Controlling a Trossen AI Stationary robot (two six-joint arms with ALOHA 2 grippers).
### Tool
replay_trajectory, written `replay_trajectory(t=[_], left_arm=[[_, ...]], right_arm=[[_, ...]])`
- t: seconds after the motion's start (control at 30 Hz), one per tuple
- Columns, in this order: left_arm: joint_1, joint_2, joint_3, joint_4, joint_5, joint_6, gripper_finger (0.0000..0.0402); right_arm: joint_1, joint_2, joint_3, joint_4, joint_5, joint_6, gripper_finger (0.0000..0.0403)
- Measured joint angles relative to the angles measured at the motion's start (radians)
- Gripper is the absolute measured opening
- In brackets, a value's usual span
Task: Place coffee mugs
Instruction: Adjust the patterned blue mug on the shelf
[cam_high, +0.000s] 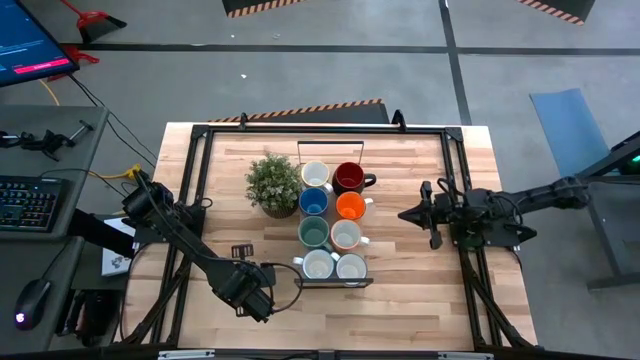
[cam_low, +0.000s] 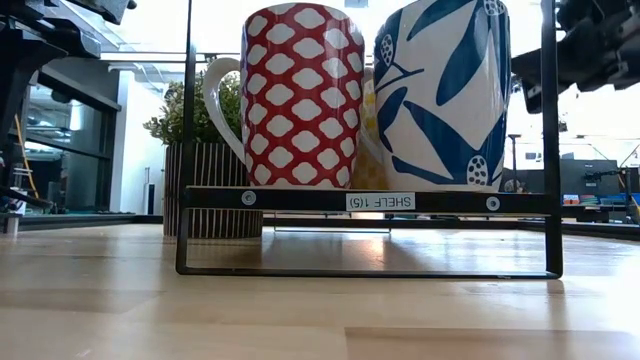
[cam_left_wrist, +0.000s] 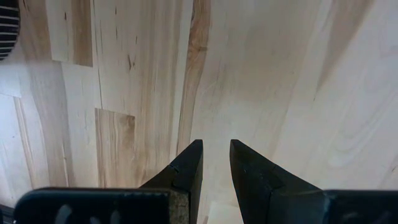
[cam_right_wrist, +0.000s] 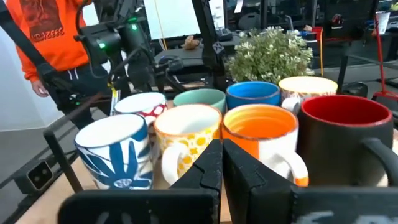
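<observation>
Eight mugs stand upright in two rows in a black metal rack (cam_high: 300, 282) at the table's middle. The rows include dark red (cam_high: 348, 177), orange (cam_high: 350, 206), blue (cam_high: 313, 201) and teal (cam_high: 313, 232) mugs; the rest are white or cream. The right wrist view shows the orange mug (cam_right_wrist: 261, 130) and dark red mug (cam_right_wrist: 348, 124) nearest. My right gripper (cam_high: 404, 214) (cam_right_wrist: 222, 158) hovers right of the orange mug, shut, pointing at the rack. My left gripper (cam_left_wrist: 216, 149) hangs over bare wood left of the rack's near end, fingers slightly apart and holding nothing.
A potted green plant (cam_high: 273, 183) stands just left of the rack's far end. A black frame (cam_high: 200, 160) runs around the table's edges. Bare wood lies near the table's near edge. A person in an orange top (cam_right_wrist: 50, 31) stands beyond the table.
</observation>
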Motion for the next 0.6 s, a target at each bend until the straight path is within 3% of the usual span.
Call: replay_trajectory(t=[0.6], left_arm=[[0.0,0.0,0.0,0.056,0.0,0.0,0.0071]], right_arm=[[-0.152,-0.218,-0.073,-0.141,-0.121,-0.022,0.0]])
